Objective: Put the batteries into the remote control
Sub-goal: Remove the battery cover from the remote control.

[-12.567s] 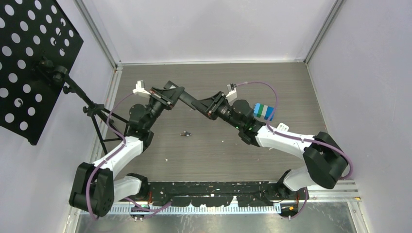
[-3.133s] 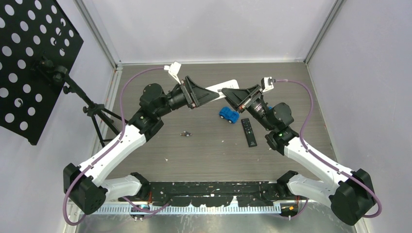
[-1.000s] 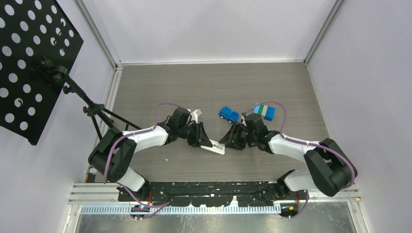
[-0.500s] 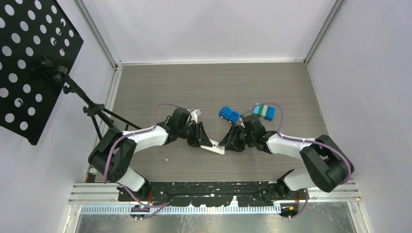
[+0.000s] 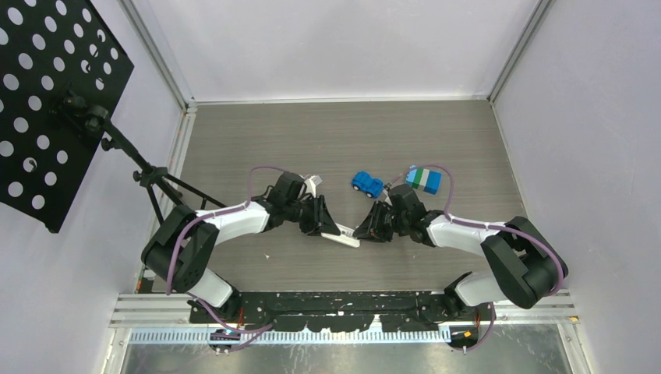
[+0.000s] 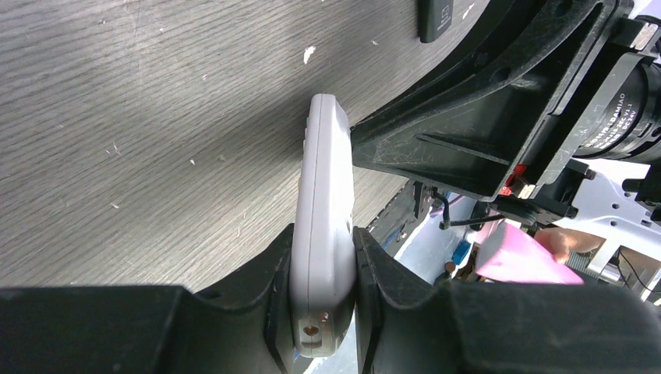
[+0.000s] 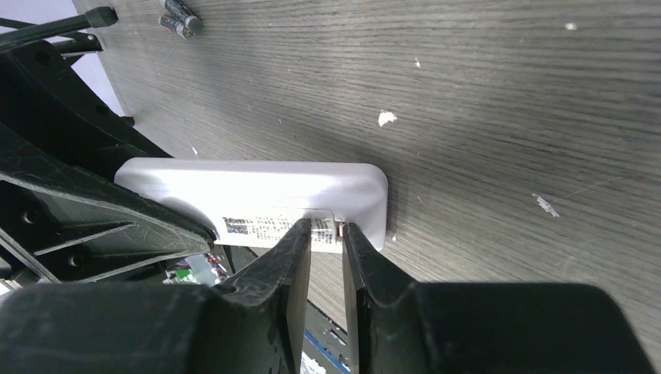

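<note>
The white remote control (image 6: 322,202) is held edgewise, clamped between the fingers of the left tool (image 6: 323,269). The right tool (image 7: 326,234) is set against its labelled face with the fingers drawn nearly together. Whether anything is pinched there cannot be told. The batteries (image 7: 178,15) are seen lying on the table (image 7: 546,93), well apart from the remote control.

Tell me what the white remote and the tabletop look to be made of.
The remote: moulded plastic, grey-white, satin, judging by its soft highlights and rounded edges; a printed label is stuck on it. The table: dark, matt, printed-looking wood grain, probably laminate, though solid wood cannot be ruled out.
</note>
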`<state>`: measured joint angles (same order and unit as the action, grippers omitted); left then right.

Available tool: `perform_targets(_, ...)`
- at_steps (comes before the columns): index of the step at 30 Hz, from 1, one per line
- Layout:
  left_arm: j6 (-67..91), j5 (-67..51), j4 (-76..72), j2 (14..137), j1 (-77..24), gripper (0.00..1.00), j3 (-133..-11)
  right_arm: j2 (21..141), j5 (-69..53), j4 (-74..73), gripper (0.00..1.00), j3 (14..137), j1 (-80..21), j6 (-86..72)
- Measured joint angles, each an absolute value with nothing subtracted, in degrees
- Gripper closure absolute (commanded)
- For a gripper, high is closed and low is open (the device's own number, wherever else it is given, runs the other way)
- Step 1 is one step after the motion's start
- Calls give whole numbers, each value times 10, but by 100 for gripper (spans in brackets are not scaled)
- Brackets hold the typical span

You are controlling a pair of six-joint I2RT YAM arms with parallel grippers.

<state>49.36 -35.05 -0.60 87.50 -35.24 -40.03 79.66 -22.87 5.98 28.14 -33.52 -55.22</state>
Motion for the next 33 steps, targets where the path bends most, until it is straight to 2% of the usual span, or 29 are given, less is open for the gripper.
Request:
perform_targets(5, 494, -350, -6, 875, -352, 100, -401, 798, -228, 60, 75, 282, -339, -552)
perform_targets(9, 495, -350, -5, 875, -352, 100, -401, 801, -224, 52, 64, 289, -341, -552)
perform_targets(13, 495, -349, -3, 875, -351, 100, -401, 802, -216, 44, 62, 299, -348, -551)
perform_targets(22, 495, -357, -4, 877, -341, 100, -402, 817, -224, 80, 61, 296, -348, -566)
perform_targets(33, 488, -361, 1, 884, -333, 100, -405, 828, -248, 269, 67, 215, -338, -625)
